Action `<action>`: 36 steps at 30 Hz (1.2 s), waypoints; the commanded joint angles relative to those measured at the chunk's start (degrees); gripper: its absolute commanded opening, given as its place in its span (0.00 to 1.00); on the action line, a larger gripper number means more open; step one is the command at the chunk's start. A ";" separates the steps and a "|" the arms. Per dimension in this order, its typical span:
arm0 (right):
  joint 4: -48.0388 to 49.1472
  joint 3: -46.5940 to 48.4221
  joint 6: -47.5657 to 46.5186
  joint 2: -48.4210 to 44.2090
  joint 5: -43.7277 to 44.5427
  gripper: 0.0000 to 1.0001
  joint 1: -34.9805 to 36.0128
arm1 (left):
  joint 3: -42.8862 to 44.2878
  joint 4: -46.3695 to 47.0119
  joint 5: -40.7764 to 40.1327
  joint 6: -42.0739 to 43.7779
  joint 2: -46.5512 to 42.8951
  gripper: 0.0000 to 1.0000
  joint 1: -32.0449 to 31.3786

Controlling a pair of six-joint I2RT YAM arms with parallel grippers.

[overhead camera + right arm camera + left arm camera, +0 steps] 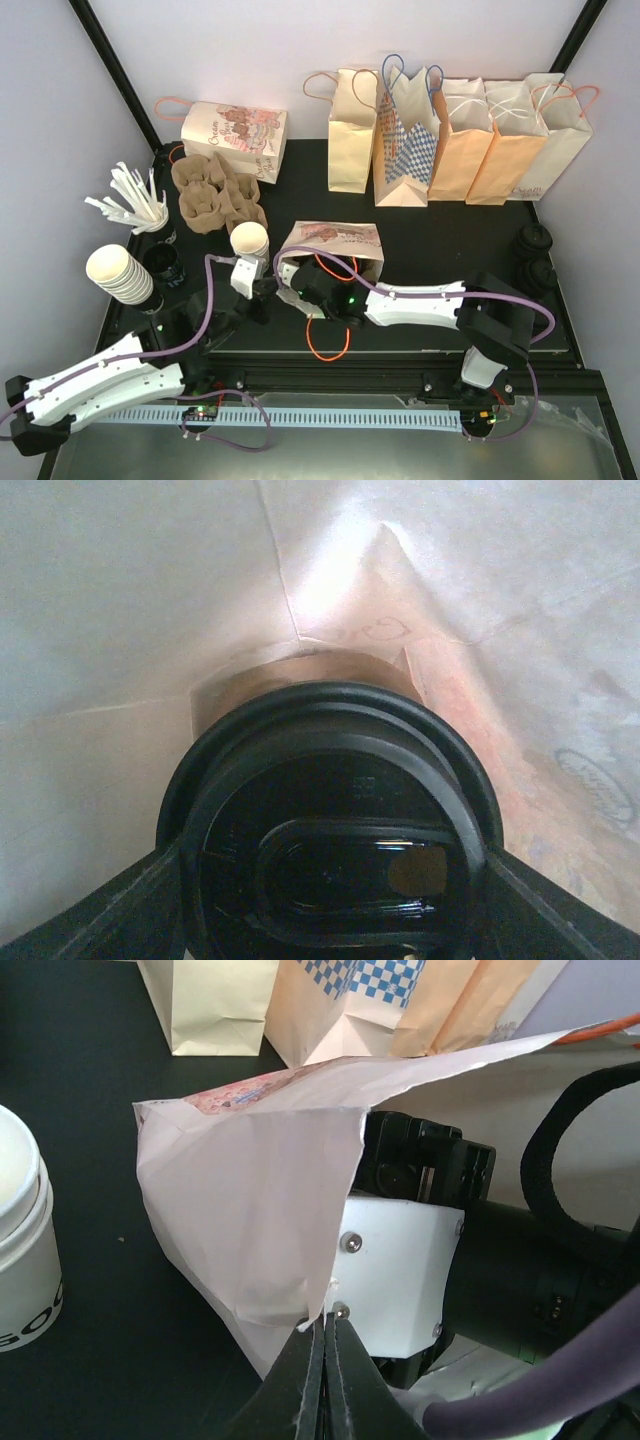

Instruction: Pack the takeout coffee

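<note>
A printed paper bag (335, 243) lies on its side mid-table, mouth toward the arms. My left gripper (277, 287) is shut on the bag's mouth edge (330, 1290); in the left wrist view its jaws (325, 1328) pinch the paper and hold the mouth open. My right gripper (322, 285) reaches into the bag. In the right wrist view it (330, 920) is shut on the takeout coffee, whose black lid (330, 820) fills the frame, one finger (120, 905) on each side. The bag's inner walls (150, 600) surround the cup.
A lidless white cup (249, 240) stands left of the bag, also in the left wrist view (20, 1250). Cardboard cup carriers (215, 190), straws (130, 205), stacked cups (118, 272), standing paper bags (450, 135) at the back, loose black lids (533, 255) at the right.
</note>
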 commanded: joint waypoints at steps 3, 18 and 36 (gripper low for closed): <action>-10.56 2.48 3.12 -1.00 -1.76 0.33 -1.78 | 8.97 2.01 5.50 -3.27 3.66 0.02 -0.57; -35.07 13.36 8.62 -4.26 -14.08 0.33 -5.58 | 18.33 -0.17 11.74 -12.09 10.81 0.02 -0.24; -42.38 13.66 10.15 -4.51 -30.02 0.35 -11.17 | 21.56 2.85 25.45 -19.85 19.87 0.02 9.22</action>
